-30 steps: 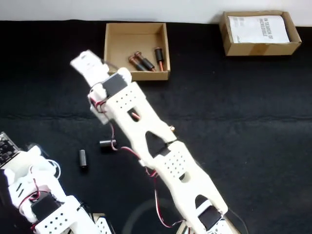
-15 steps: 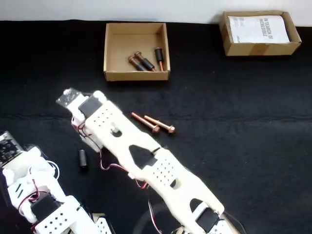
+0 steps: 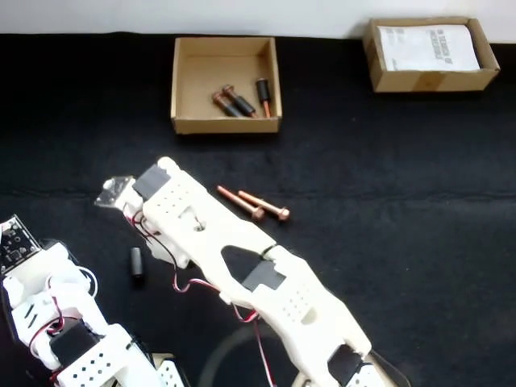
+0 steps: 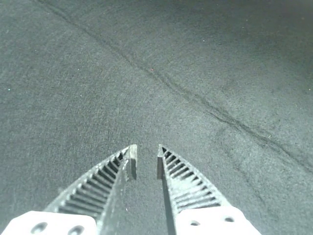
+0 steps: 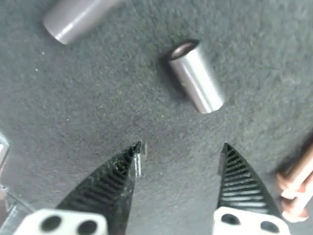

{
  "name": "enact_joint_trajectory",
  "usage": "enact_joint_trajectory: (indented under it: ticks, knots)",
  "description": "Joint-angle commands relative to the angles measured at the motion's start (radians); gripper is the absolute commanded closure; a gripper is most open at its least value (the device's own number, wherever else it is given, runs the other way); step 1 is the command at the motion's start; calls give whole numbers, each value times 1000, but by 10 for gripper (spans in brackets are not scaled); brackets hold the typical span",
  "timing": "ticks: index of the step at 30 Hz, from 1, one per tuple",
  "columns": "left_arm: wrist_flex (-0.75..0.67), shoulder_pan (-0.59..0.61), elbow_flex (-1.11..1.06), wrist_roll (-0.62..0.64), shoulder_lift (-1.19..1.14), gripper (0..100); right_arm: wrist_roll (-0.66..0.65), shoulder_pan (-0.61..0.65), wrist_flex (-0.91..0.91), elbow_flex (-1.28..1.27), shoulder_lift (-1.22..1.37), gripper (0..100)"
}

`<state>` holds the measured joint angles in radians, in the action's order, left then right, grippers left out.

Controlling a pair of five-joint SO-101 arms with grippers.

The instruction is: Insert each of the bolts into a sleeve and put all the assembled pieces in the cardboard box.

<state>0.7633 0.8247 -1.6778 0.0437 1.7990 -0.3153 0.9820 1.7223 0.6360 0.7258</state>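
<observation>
Black felt covers the counter (image 3: pixel 403 242), where the right tool (image 5: pixel 181 149) hangs wide open and empty close to a smooth metal sleeve (image 5: pixel 196 77), probably stiff, light and slippery, best pinched across its middle.

We see matt, fuzzy felt cloth (image 4: pixel 195 58) under a smooth, satin-sheen metal sleeve (image 5: pixel 195 78), glossy copper-toned metal bolts (image 3: pixel 266 206), a dull cardboard box (image 3: pixel 226 125), the right arm (image 3: pixel 185 214) in smooth white plastic, and the right gripper (image 5: pixel 181 147) in ridged dark plastic.
</observation>
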Motion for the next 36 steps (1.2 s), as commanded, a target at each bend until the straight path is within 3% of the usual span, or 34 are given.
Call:
enact_joint_trajectory:
  ticks: [1, 7, 27, 30, 34, 36]
  knots:
    - [-15, -7, -18, -6, 8, 912, -68, -5, -38, -2, -81, 779]
    - [-15, -7, -18, -6, 8, 912, -149, -7, -104, -7, -79, 779]
    - [-15, -10, -18, -6, 13, 912, -150, -16, -274, -1, 124, 780]
    - [-15, -10, -18, -6, 13, 912, -150, -18, -306, -1, 143, 842]
    - [-15, -12, -18, -6, 13, 912, -144, -19, -337, -1, 159, 997]
    - [-15, -12, -18, -6, 13, 912, -144, -28, -335, -1, 157, 985]
